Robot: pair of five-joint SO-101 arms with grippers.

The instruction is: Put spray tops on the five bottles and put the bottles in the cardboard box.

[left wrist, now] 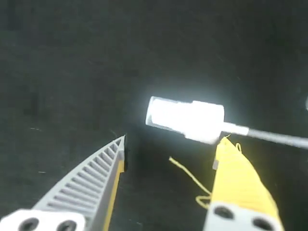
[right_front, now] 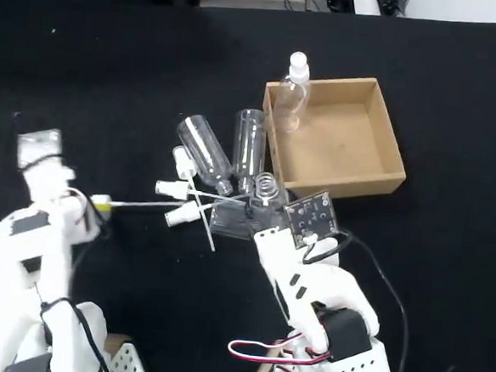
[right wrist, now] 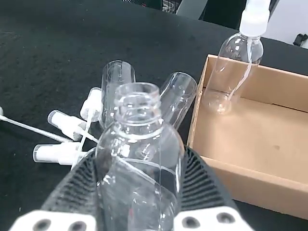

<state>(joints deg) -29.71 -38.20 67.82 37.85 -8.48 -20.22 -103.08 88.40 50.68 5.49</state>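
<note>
One capped bottle, clear, white spray top fitted, stands upright in the cardboard box, in the corner nearest the other bottles.
One cardboard box, open-topped, on the black table, far side, right of centre.
Three lying bottles, clear, no tops: first bottle angled, second bottle just beside the box's outer wall, third bottle between the spray tops and the held bottle; the first two's necks point toward the arms.
One held bottle, clear, threaded neck open and pointing up; the right gripper has both fingers pressed against its sides, just short of the box's near corner.
Three loose spray tops, white, each with a thin dip tube, clustered on the table beside the lying bottles: top one, top two, top three.
One near spray top, white, lying flat on the table, its long tube running toward the cluster. It sits between the spread fingers of the left gripper, close against the yellow fingertip, not clamped.
</note>
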